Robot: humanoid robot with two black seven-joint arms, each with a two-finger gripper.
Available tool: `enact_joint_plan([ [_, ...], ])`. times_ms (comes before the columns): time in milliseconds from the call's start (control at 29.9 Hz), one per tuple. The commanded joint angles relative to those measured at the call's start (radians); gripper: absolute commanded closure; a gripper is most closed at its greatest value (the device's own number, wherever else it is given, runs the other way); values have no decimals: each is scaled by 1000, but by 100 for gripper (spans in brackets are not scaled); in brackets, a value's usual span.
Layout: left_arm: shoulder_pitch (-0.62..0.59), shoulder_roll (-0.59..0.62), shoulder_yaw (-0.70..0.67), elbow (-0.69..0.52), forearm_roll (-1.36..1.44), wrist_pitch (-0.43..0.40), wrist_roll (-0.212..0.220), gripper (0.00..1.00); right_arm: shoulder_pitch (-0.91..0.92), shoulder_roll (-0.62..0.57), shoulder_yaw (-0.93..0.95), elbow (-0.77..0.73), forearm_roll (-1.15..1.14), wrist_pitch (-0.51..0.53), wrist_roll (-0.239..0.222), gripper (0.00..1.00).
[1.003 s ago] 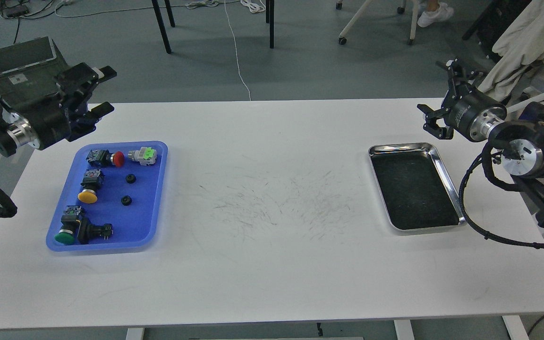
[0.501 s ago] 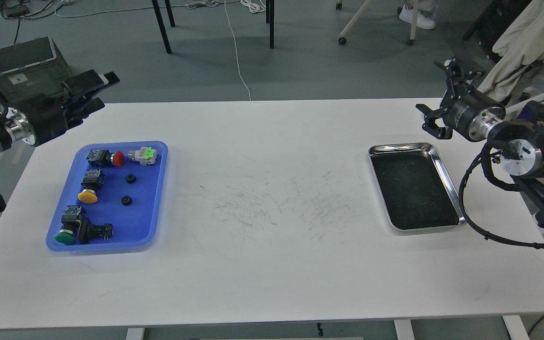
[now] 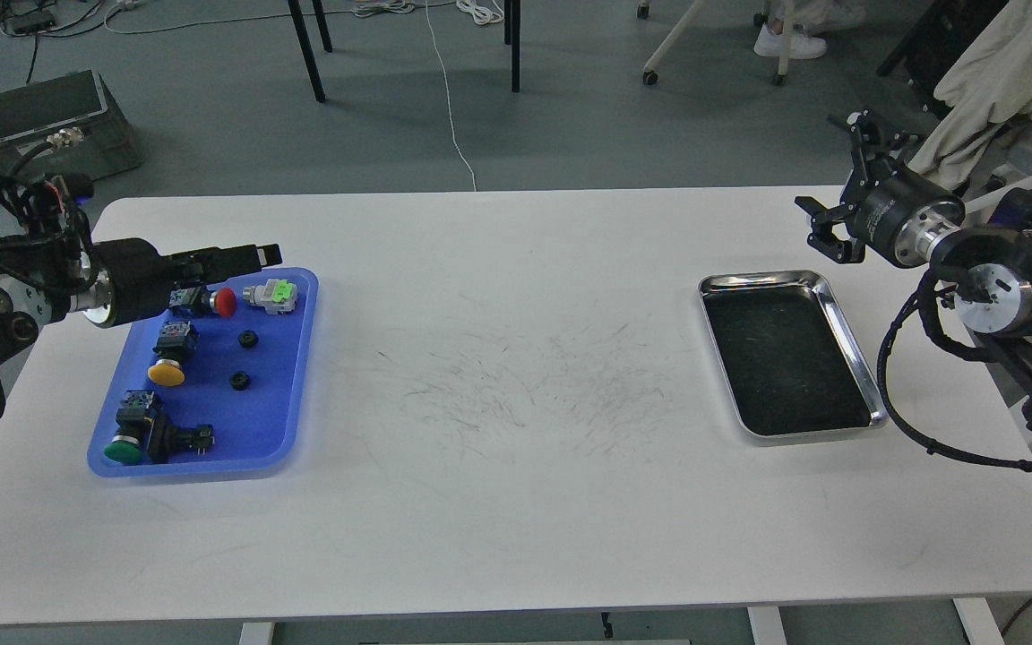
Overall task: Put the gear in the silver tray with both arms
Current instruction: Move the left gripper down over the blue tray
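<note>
Two small black gears lie in the blue plastic tray at the table's left. My left gripper reaches in low from the left, over the blue tray's far edge, above and behind the gears; it is seen side-on, so I cannot tell its fingers apart. The silver tray sits empty at the right, showing its dark scratched bottom. My right gripper hovers open and empty just behind the silver tray's far right corner.
The blue tray also holds a red push button, a yellow one, a green one and a grey-green switch. A grey crate stands on the floor at the far left. Black cables hang beside the silver tray.
My left arm has swung down and to the right, from raised beyond the table's far-left corner to low over the blue tray's far edge. The right arm has barely moved.
</note>
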Motion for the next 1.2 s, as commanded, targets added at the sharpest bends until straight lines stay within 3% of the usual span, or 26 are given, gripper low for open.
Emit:
enact_joint_plan([
  [0, 21, -18, 2, 25, 53, 41, 0, 5, 0, -1, 0, 0, 0, 1, 0, 1],
  [802, 121, -142, 27, 201, 192, 173, 0, 21, -2, -15, -1, 5, -15, 0, 0, 1],
  [936, 127, -162, 91, 264, 236, 240, 0, 25, -2, -15, 0, 5, -15, 0, 0, 1],
  [1170, 129, -204, 107, 324, 236, 265, 0, 25, -2, -15, 0, 5, -15, 0, 0, 1],
])
